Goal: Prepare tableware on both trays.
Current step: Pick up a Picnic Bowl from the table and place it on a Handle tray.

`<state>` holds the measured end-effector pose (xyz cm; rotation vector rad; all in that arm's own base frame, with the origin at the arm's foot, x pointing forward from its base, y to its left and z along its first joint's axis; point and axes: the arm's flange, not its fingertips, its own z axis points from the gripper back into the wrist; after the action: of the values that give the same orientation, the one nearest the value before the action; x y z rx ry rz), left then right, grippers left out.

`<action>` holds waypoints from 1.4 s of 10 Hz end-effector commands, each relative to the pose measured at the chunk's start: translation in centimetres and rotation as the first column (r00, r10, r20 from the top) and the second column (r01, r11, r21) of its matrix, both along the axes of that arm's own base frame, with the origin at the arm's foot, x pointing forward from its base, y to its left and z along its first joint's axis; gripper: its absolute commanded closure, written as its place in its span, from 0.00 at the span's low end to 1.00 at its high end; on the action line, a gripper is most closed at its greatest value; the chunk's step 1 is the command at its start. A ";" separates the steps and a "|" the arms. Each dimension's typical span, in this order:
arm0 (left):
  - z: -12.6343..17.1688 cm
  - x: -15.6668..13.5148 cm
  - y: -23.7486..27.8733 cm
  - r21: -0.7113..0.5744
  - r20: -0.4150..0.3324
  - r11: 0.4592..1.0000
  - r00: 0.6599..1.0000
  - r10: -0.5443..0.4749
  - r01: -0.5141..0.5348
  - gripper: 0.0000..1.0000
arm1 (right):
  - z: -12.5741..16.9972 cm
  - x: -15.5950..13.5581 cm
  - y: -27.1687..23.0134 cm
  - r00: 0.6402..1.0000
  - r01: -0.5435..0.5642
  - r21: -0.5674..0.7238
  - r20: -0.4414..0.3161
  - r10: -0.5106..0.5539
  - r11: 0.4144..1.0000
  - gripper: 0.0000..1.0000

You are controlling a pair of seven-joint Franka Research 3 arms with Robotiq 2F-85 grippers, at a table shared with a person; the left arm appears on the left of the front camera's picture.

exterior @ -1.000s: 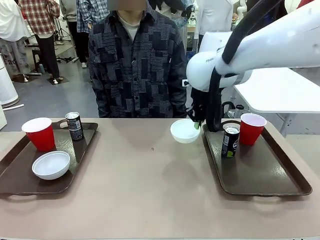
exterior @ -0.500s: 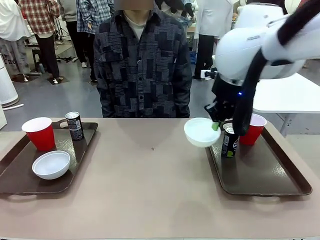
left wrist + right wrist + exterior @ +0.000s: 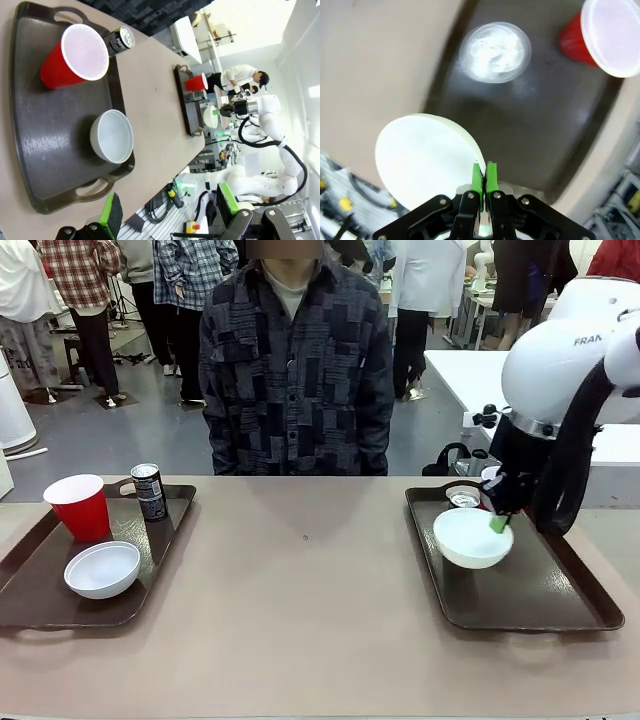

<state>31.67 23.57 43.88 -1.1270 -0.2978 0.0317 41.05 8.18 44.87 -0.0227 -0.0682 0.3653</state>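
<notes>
While the right gripper (image 3: 499, 522) pinches the rim of a white bowl (image 3: 472, 537) with its green pads pressed tight together, the bowl hangs tilted just above the right tray (image 3: 560, 610). In the right wrist view the same gripper (image 3: 483, 177) grips the bowl's edge (image 3: 422, 160) over the dark tray floor (image 3: 520, 135), with the blurred top of a can (image 3: 495, 51) and a red cup (image 3: 600, 35) farther along the tray. From the front, the can (image 3: 463, 499) stands at the far end of that tray, just behind the held bowl, and the cup is mostly hidden by the arm.

On the left tray (image 3: 40, 615) sit a red cup (image 3: 78, 506), a dark can (image 3: 149, 491) beside it at the far end, and a second white bowl (image 3: 102, 569) nearer the robot. The left gripper (image 3: 170, 212) is held off to the side of this tray with its jaws spread wide and nothing between them; ahead of it lie the cup (image 3: 75, 56), can (image 3: 119, 41) and bowl (image 3: 112, 136). A person (image 3: 295, 370) stands at the far side of the table (image 3: 300, 620).
</notes>
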 end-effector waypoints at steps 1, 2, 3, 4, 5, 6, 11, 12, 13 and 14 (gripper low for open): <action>0.3 -0.2 0.0 -0.002 0.007 1.000 1.000 0.003 -0.003 0.00 | 0.0 -0.5 1.0 0.999 0.002 0.091 -0.049 0.002 0.996 1.00; 0.3 -0.2 0.0 -0.002 0.007 1.000 1.000 0.003 -0.003 0.00 | 0.0 -0.5 1.0 0.999 0.002 0.091 -0.049 0.002 0.996 1.00; 0.3 -0.2 0.0 -0.002 0.007 1.000 1.000 0.003 -0.003 0.00 | 0.0 -0.5 1.0 0.999 0.002 0.091 -0.049 0.002 0.996 1.00; 0.3 -0.2 0.0 -0.002 0.007 1.000 1.000 0.003 -0.003 0.00 | -0.1 -0.1 0.2 1.000 0.005 0.016 -0.010 -0.005 1.000 0.96; 0.3 -0.2 0.0 -0.002 0.007 1.000 1.000 0.003 -0.003 0.00 | -1.8 0.2 0.0 0.998 -0.048 -0.015 -0.032 0.047 0.999 0.96; 0.3 -0.2 0.0 -0.002 0.007 1.000 1.000 0.003 -0.003 0.00 | -3.2 0.4 -0.7 0.998 -0.053 -0.022 -0.044 0.052 0.998 0.96; 0.3 -0.2 0.0 -0.002 0.007 1.000 1.000 0.003 -0.003 0.00 | -7.1 0.5 -1.0 0.994 -0.072 -0.036 -0.088 0.068 0.997 0.96; 0.3 -0.2 0.0 -0.002 0.007 1.000 1.000 0.003 -0.003 0.00 | -7.9 0.9 -1.1 0.993 -0.068 -0.035 -0.103 0.064 0.997 0.96; 0.3 -0.2 0.0 -0.002 0.007 1.000 1.000 0.003 -0.003 0.00 | -8.6 1.2 -1.2 0.992 -0.061 -0.040 -0.115 0.056 0.997 0.96; 0.3 -0.2 0.0 -0.002 0.007 1.000 1.000 0.003 -0.003 0.00 | -9.2 1.5 -1.2 0.992 -0.053 -0.055 -0.121 0.046 0.997 0.96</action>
<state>31.67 23.57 43.88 -1.1270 -0.2977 0.0316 41.79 7.45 36.24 -0.0158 0.0654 0.4130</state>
